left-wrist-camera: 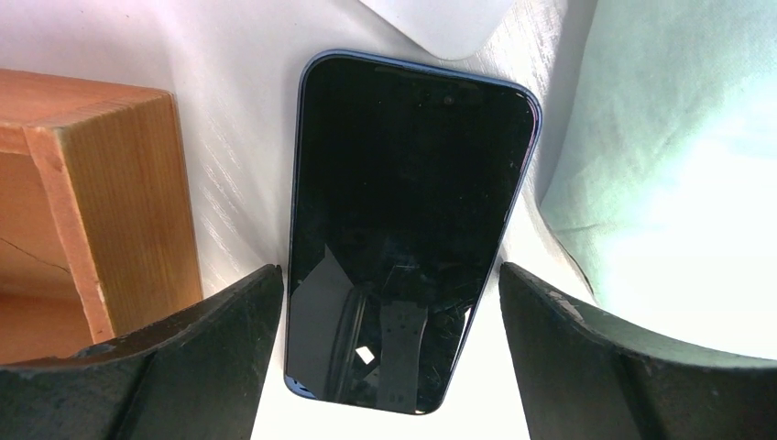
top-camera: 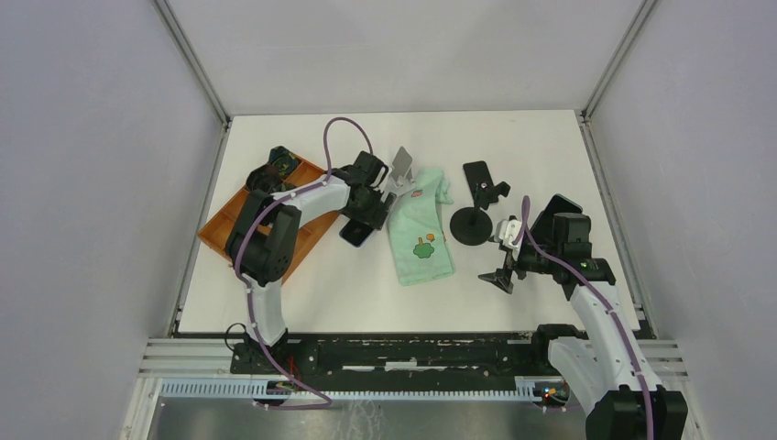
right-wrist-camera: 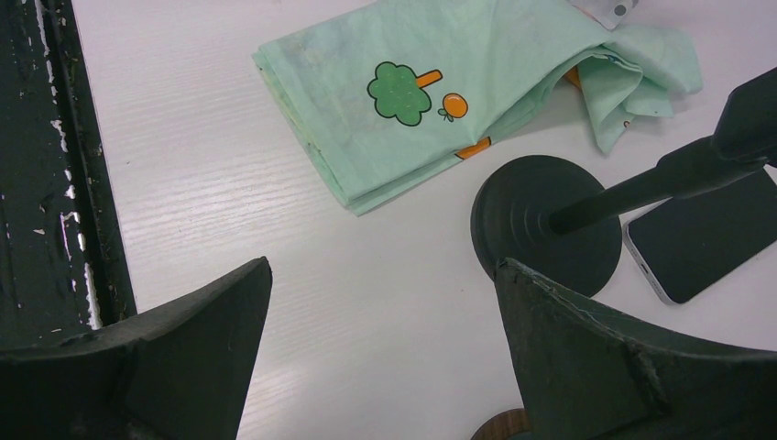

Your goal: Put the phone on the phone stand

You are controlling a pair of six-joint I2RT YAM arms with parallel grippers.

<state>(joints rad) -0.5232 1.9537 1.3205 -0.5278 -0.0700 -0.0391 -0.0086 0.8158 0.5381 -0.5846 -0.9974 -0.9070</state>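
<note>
Table: white wood-grain tabletop, flat beneath both pairs of jaws.
Side walls: pale grey left wall and right wall, outboard of the jaws.
Back wall: white panel, beyond the jaws.
Posts: silver aluminium posts, at the far corners.
Near edge: chipped black rail, behind the jaws.
Light: bright, even; soft shadows.

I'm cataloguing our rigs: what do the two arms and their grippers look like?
The left arm and right arm have white links, black joints and a purple cable alongside. The left gripper and right gripper each have two black, wedge-shaped fingers with scuffed edges.
</note>
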